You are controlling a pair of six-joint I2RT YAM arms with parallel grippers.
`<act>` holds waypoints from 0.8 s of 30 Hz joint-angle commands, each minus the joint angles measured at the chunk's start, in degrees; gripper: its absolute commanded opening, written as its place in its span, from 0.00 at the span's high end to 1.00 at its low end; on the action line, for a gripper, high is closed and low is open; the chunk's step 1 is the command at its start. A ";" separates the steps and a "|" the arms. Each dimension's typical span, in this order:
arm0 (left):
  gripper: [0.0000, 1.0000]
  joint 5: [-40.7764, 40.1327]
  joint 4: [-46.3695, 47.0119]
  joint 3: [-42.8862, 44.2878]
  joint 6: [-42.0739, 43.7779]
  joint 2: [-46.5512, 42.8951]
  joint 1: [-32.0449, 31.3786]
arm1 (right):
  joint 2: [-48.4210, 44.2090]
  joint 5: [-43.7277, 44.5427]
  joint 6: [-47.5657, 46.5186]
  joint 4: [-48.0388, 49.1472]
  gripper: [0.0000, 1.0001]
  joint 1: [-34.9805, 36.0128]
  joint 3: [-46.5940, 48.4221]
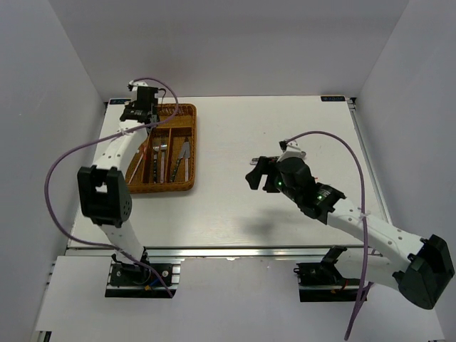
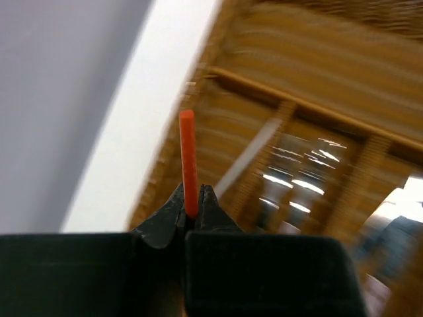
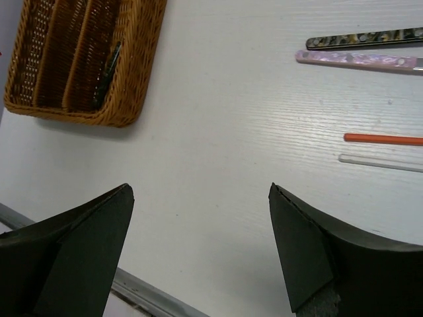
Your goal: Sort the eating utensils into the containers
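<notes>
The orange-brown wicker tray [image 1: 192, 146] lies at the table's left. My left gripper [image 1: 142, 107] hangs over its far end, shut on a red chopstick [image 2: 188, 155] that sticks out past the fingertips, with blurred wicker [image 2: 284, 59] below. Forks [image 1: 158, 151] and a knife [image 1: 185, 153] lie in the tray's long slots. My right gripper [image 1: 260, 174] is open and empty above the table's middle. Its wrist view shows, on the table, a dark-handled utensil [image 3: 367, 38], a pink-handled one [image 3: 357, 60], a red chopstick [image 3: 383, 139] and a pale chopstick [image 3: 380, 162], all off to the right of its open gripper [image 3: 198, 188].
The tray's near corner [image 3: 125, 112] shows at the top left of the right wrist view, with a dark handle [image 3: 109, 66] in one slot. A metal rail [image 3: 152, 297] runs along the table's near edge. White walls close in the left, back and right.
</notes>
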 commanded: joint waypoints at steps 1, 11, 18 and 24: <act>1.00 -10.56 0.17 3.84 8.40 4.79 4.02 | -3.89 1.35 -4.99 -2.44 0.12 -0.75 -0.96; 0.93 -4.95 17.40 -10.29 12.37 4.98 6.31 | -8.92 0.30 -12.29 -3.50 0.11 -3.21 -0.18; 0.36 -5.99 15.31 -12.60 8.86 3.14 6.32 | -6.11 0.55 -10.37 -4.63 0.11 -4.44 2.46; 0.03 -7.06 10.13 -10.05 5.70 -5.11 6.14 | 0.48 5.81 -2.82 -13.67 0.11 -8.04 7.80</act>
